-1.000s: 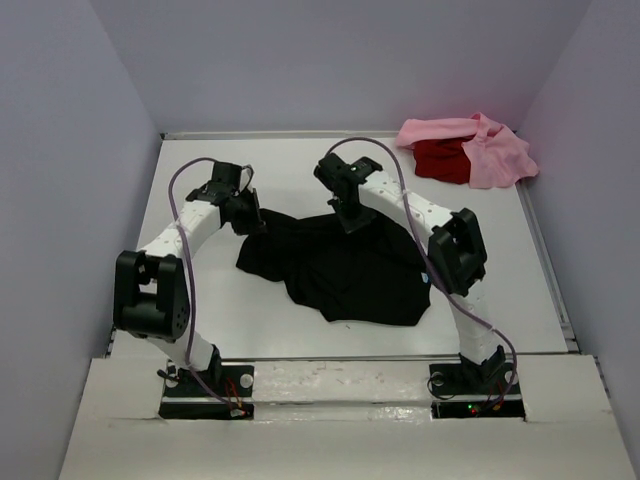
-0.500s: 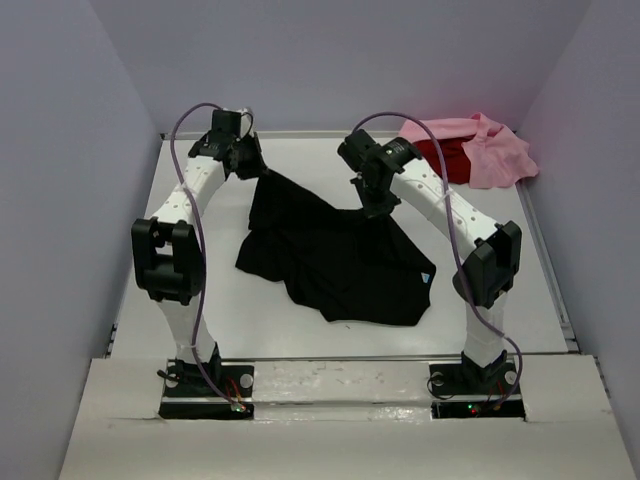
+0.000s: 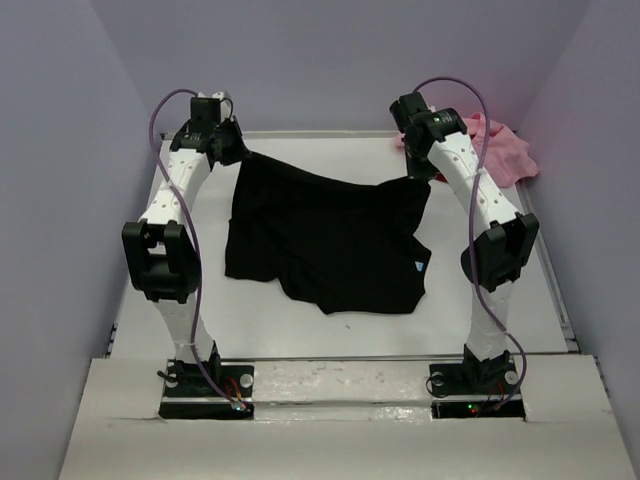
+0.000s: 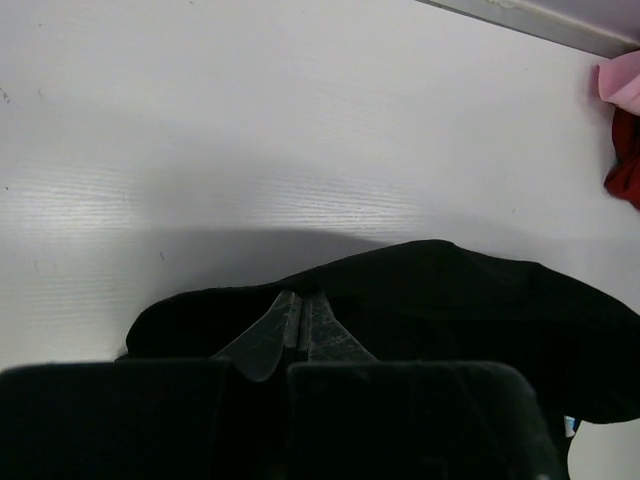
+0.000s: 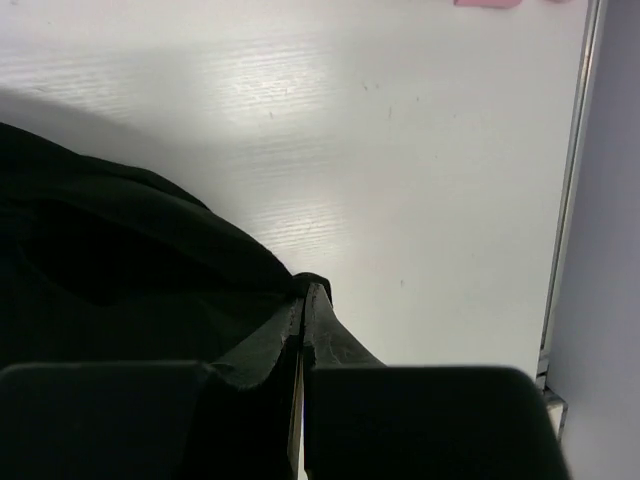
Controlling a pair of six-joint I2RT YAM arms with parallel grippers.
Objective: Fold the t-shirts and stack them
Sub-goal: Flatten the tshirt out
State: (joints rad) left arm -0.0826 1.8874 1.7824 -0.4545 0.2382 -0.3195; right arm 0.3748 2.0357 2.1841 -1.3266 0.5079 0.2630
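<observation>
At the bottom of the overhead frame, the bases of the left arm (image 3: 160,260) and the right arm (image 3: 495,250) sit bolted at the near edge of the white table (image 3: 300,335). Just beyond them, at centre frame, the lower part of the black t-shirt (image 3: 330,240) lies rumpled on the table. A small light label (image 3: 418,267) shows near its lower right edge.

Both arms stand tall and reach toward the far side, and the shirt's upper edge hangs between them, sagging in the middle. The left gripper (image 3: 232,152), in the upper left of the frame, is clamped on the shirt's upper left corner. In the left wrist view its dark grey fingertips meet with black cloth bunched around them, above a shadow on the table.

The right gripper (image 3: 420,172), right of centre near the top, is likewise pinched tight on the shirt's upper right corner. Its wrist view shows a fold of black cloth caught at the tips, with the table's right rim running down the frame's right side. A purple cable (image 3: 158,115) arches over the left arm, and another loops over the right.

Farther back, in the upper right corner, the pink t-shirt (image 3: 505,150) lies crumpled on the table, partly hidden behind the right arm's wrist. The red t-shirt (image 4: 625,170) shows at the right edge of the left wrist view, just below a patch of pink. Pale lavender walls (image 3: 60,150) close in the table on the left, right and far sides.
</observation>
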